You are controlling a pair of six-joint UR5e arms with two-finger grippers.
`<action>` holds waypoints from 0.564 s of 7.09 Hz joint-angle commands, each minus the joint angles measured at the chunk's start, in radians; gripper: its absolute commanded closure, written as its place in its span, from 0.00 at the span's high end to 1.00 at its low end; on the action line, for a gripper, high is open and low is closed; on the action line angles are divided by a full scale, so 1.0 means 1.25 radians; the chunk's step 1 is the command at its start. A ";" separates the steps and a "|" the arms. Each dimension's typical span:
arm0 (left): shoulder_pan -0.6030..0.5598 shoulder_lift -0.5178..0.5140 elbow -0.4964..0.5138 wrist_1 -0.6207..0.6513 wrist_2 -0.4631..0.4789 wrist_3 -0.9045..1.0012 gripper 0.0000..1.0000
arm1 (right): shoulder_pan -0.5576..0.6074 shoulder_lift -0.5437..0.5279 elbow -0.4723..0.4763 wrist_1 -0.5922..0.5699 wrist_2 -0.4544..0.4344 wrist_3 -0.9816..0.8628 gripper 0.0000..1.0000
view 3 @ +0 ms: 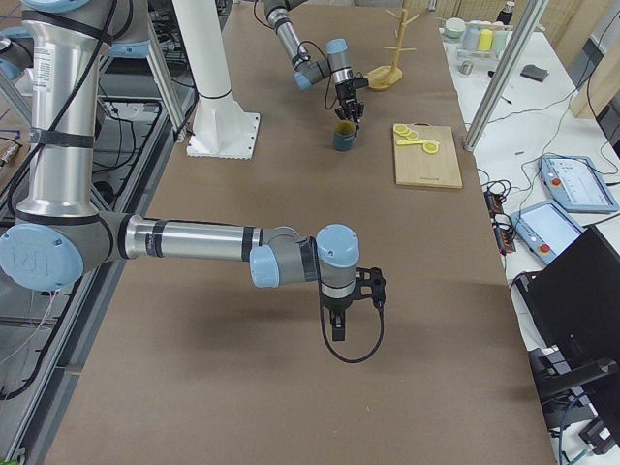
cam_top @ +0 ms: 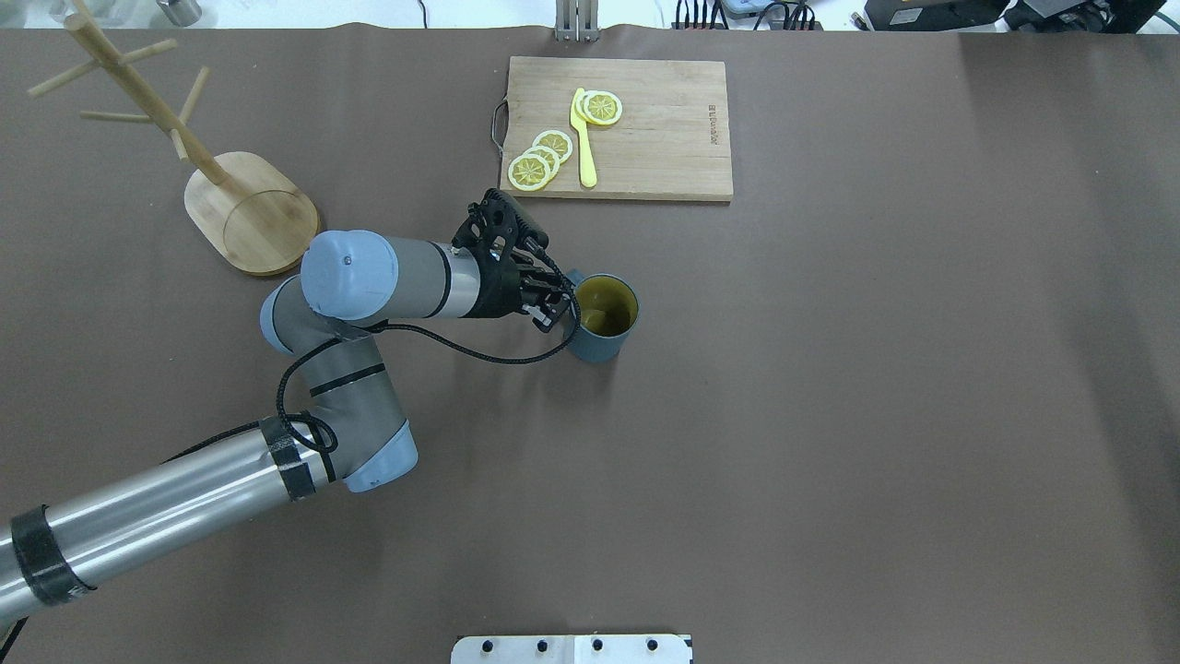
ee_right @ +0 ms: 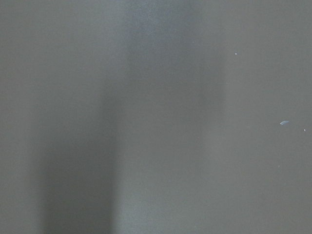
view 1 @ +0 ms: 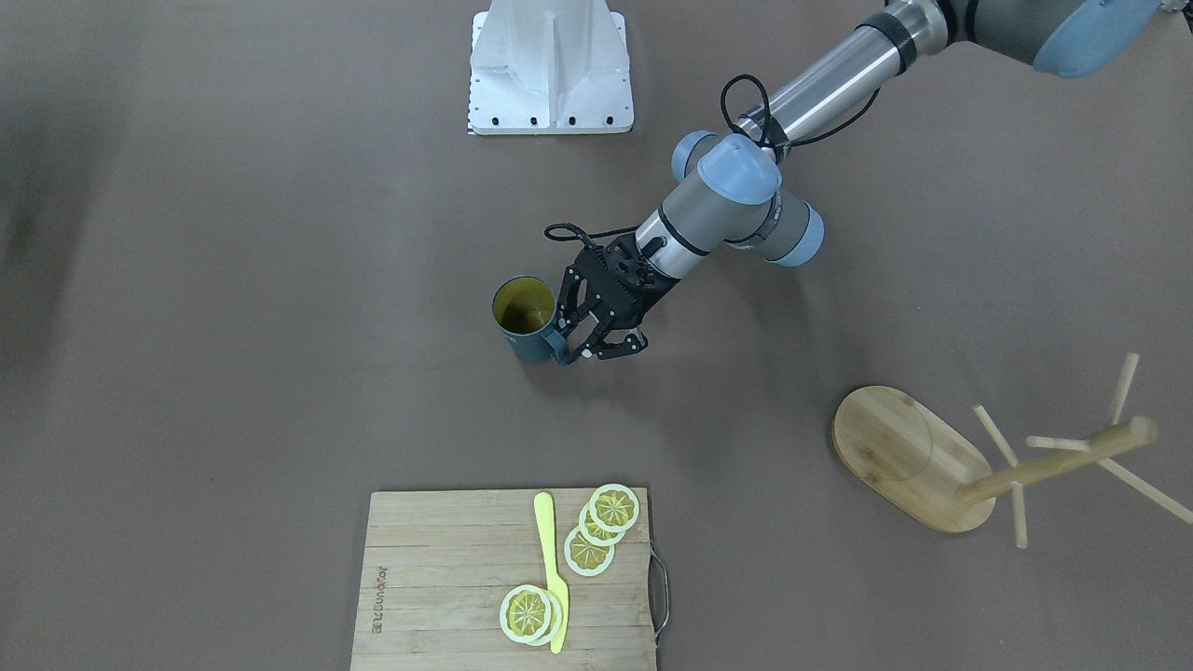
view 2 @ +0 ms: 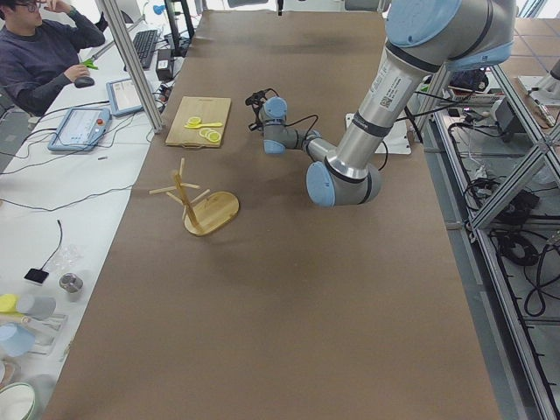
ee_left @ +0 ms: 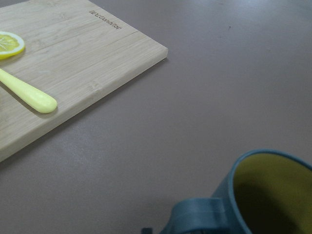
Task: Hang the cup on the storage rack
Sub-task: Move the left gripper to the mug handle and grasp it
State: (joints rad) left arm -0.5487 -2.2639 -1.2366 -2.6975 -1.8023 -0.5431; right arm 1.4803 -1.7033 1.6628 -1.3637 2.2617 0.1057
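On my feed the brown tabletop (cam_top: 830,415) carries four things. The cup (cam_top: 604,318) stands upright near the middle, mouth up. Beyond it, by the far edge, the bamboo cutting board (cam_top: 664,138) lies flat. The storage rack (cam_top: 249,217) stands on its oval base far off to the robot's left, well apart from both. A white mounting plate (view 1: 550,75) sits at the robot's edge.

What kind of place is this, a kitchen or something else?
Probably a robot testing lab, not a kitchen. A robot arm reaches over a long brown table, a person sits at a side desk with control screens, and the mug and lemon slices look like practice props.
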 commanded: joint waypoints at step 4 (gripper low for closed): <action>0.005 0.008 -0.004 -0.062 0.000 -0.023 0.00 | 0.000 0.002 -0.001 0.001 -0.002 0.000 1.00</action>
State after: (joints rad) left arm -0.5395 -2.2571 -1.2394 -2.7526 -1.8025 -0.5511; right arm 1.4803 -1.7015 1.6627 -1.3634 2.2607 0.1058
